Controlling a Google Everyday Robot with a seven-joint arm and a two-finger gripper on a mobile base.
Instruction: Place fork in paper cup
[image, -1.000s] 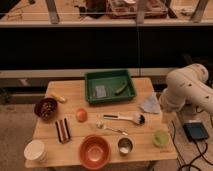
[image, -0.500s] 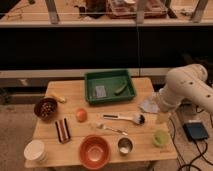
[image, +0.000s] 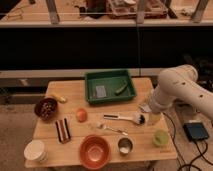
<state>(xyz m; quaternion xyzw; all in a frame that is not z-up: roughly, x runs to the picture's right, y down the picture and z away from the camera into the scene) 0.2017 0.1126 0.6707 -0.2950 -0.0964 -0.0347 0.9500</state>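
Note:
The fork (image: 113, 129), slim and silver, lies flat near the middle of the wooden table (image: 145, 147), just in front of a white-handled utensil with a dark head (image: 125, 118). Far from it, the white paper cup (image: 35, 150) stands at the front left corner. My white arm reaches in from the right. Its gripper (image: 151, 118) hangs over the table's right side beside the dark head of the white-handled utensil, a hand's width right of the fork. The jaws look open, with nothing between them.
An orange bowl (image: 94, 151), a steel cup (image: 124, 146) and a light green cup (image: 160, 137) stand along the front. A green tray (image: 110, 95) is at the back. A dark bowl (image: 46, 108), an orange fruit (image: 81, 115) and a dark block (image: 62, 130) sit left.
My arm has moved slightly left, keeping the gripper over the table's right side. Nothing on the table has moved.

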